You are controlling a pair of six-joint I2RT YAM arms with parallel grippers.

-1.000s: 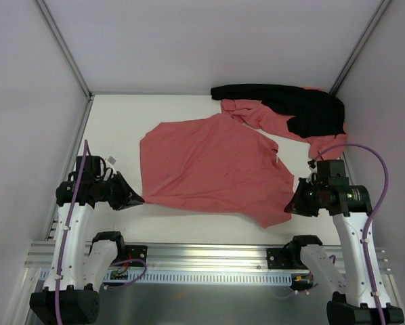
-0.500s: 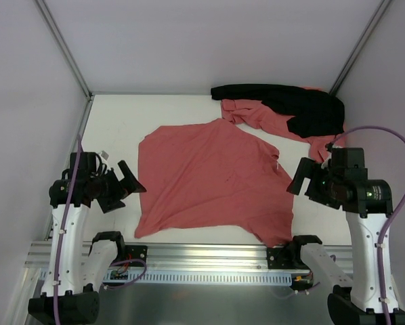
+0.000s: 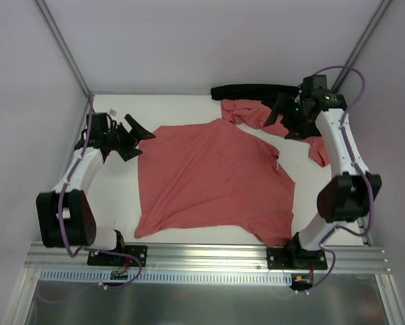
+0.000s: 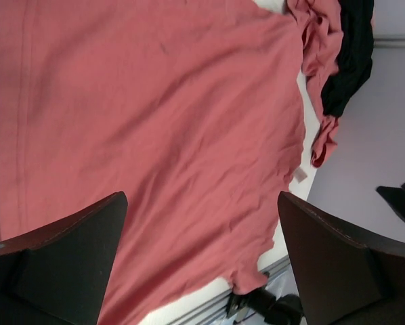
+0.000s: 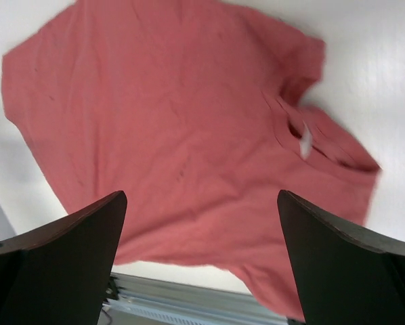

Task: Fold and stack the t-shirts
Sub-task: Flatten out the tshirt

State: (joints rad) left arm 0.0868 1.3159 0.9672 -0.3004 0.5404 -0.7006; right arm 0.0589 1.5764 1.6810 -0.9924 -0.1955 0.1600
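Standing at the left side of the white table [image 3: 114,196], the left gripper [image 3: 138,140] hangs over the far left corner of a salmon-red, short-sleeved t-shirt of thin soft cloth [image 3: 212,179]. Its black fingers are spread wide with nothing between them. The left wrist view looks at a slant past them across the spread cloth.

That t-shirt lies spread flat in the middle of the table, turned sideways. Its straight stitched hem [image 4: 13,122] runs along the left edge, and its neck opening with a small white label [image 5: 305,140] is on the right. One sleeve points to the far side, and the other reaches the near edge by the aluminium rail [image 3: 209,256]. The cloth is mostly smooth, with soft ripples and a wavy, slightly curled near edge.

Further right, in the far right corner, a second salmon-red t-shirt [image 3: 246,114] lies crumpled in a heap. A black garment [image 3: 253,90] is draped along its far side, and a fold of red trails toward the right wall.

The right gripper [image 3: 284,122] is poised over this heap — jaws parted fully and empty, though I cannot tell whether the fingertips touch the cloth.
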